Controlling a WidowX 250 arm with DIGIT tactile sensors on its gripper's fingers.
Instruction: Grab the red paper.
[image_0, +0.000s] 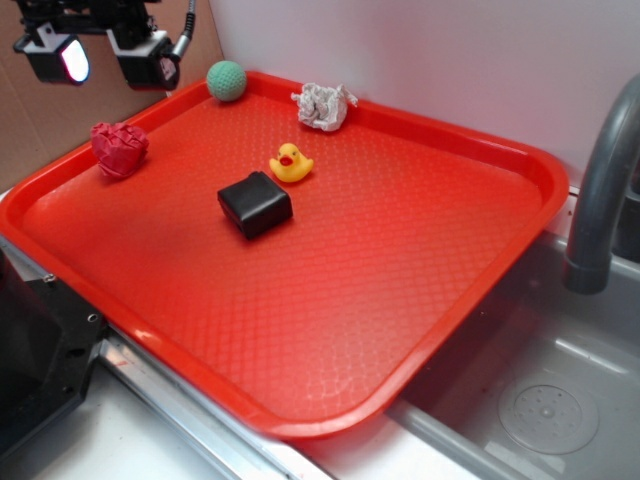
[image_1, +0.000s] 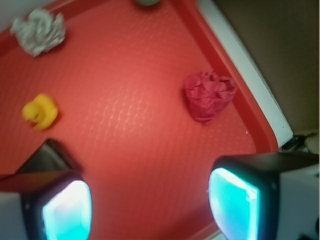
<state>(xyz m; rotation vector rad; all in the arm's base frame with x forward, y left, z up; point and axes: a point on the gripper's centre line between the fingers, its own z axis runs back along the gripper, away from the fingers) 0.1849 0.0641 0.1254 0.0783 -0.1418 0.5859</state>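
Observation:
The red paper (image_0: 119, 148) is a dark red crumpled wad lying near the left rim of the big red tray (image_0: 470, 300). In the wrist view the red paper (image_1: 208, 96) sits close to the tray's right rim (image_1: 225, 75), ahead of the jaws. My gripper (image_0: 105, 55) hangs high above the tray's left end, roughly above the wad. It is open: in the wrist view my gripper (image_1: 150, 202) has bare tray floor between its two lit pads (image_1: 235, 202), which stand wide apart.
On the tray lie a green knitted ball (image_0: 227, 80), a white-grey paper wad (image_0: 323, 106), a yellow rubber duck (image_0: 290, 163) and a black block (image_0: 255, 204). A grey faucet (image_0: 600, 190) rises at the right over a sink basin (image_0: 545, 410). Cardboard wall stands behind the gripper.

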